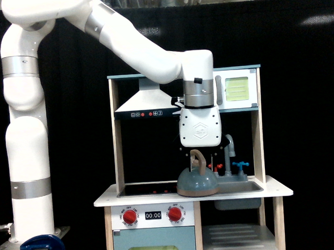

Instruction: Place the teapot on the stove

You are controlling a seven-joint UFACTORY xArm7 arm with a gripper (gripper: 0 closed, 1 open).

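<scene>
On the toy kitchen counter in the exterior view, the teapot (197, 181) sits between the stove (147, 189) and the sink, and the gripper (203, 153) hangs right over its handle, fingers too hidden to tell, so I think grabbing comes next.

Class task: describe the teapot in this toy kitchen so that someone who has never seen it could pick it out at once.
Find the toy kitchen's white counter. Between the black stove and the sink, right under the robot's pincer, sits the teapot. It alone is a grey-blue dome with an arched tan handle.
</scene>
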